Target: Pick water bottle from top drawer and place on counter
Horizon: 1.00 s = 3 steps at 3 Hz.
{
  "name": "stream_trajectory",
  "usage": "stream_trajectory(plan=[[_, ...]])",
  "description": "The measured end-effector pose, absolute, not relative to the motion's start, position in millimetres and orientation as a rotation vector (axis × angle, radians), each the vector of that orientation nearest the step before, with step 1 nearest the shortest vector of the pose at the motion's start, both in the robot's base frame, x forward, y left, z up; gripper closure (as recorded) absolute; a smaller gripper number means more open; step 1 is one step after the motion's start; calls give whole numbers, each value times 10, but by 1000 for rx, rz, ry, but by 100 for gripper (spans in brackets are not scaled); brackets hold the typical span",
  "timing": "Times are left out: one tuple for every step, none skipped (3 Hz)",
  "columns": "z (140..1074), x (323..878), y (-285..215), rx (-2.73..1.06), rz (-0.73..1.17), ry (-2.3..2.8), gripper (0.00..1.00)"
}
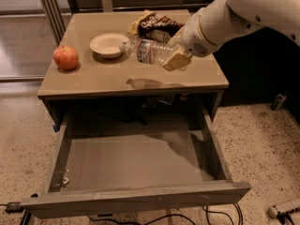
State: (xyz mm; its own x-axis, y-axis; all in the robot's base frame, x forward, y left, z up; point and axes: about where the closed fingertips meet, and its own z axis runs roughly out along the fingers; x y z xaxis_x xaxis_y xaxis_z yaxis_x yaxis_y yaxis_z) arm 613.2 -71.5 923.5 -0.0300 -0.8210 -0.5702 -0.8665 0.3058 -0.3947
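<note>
Hanging sideways in the air, the small clear ribbed plastic water bottle point(149, 51) with its white cap and red-and-white label floats above the flat tan-grey table point(93, 78), cap pointing left, its shadow point(140, 83) on the surface below. The white arm's pincer point(172, 54) pinches its base end from the right. Near the cap sits a shallow cream bowl point(108, 45); a red apple point(66, 57) lies further left, a crumpled dark snack bag point(154, 25) behind. Below, the wide grey-brown top drawer point(136, 199) stands pulled out.

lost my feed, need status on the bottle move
End effector above counter, shut on water bottle. Bottle sideways, off the surface. Close by: bowl, chip bag.
</note>
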Motion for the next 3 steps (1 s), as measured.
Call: stream_trajectory(plan=[[9189,6457,-830,-1484,94,1844,100],[9035,6737,-861,-1471,104,1855,100],[8844,7023,-875,-1462,101,1870,100]])
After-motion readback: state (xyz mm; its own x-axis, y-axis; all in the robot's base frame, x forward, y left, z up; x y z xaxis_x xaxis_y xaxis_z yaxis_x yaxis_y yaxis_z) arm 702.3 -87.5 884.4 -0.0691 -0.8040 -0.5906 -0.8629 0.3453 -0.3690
